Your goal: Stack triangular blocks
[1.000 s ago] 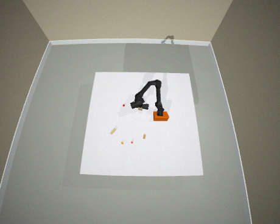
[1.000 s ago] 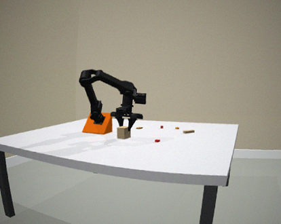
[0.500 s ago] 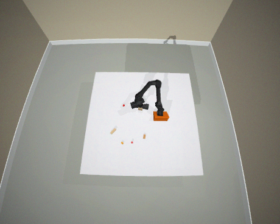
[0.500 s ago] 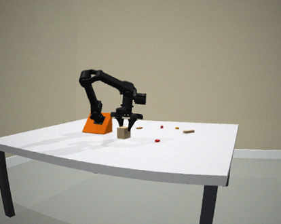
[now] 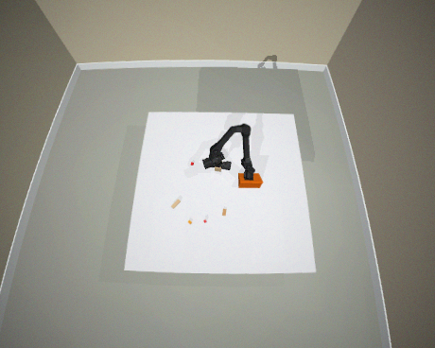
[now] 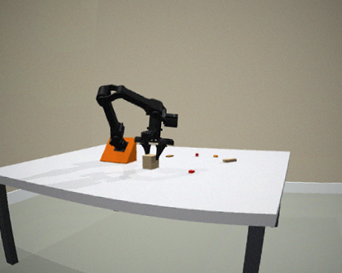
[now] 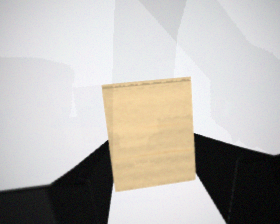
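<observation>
The two tan triangular blocks stand together under the hand as one squarish block (image 5: 217, 169) (image 6: 148, 163); the seam between them cannot be made out in the top and exterior views. In the wrist view the upper block's flat top (image 7: 150, 130) faces the camera, slightly turned, with a thin darker line along its far edge. The lower block is almost wholly hidden there. My gripper (image 6: 153, 155) (image 7: 147, 140) points down and is shut on the upper block, a finger against each side. Whether the ends are exactly even cannot be told.
The orange base (image 5: 250, 182) (image 6: 120, 154) stands beside the blocks. A small red piece (image 5: 192, 164) (image 6: 191, 171) lies on their other side. Farther off lie a long tan piece (image 5: 176, 203) (image 6: 229, 160), a shorter tan piece (image 5: 224, 212) (image 6: 169, 155), an orange piece (image 5: 190, 222) and another red piece (image 5: 205, 221).
</observation>
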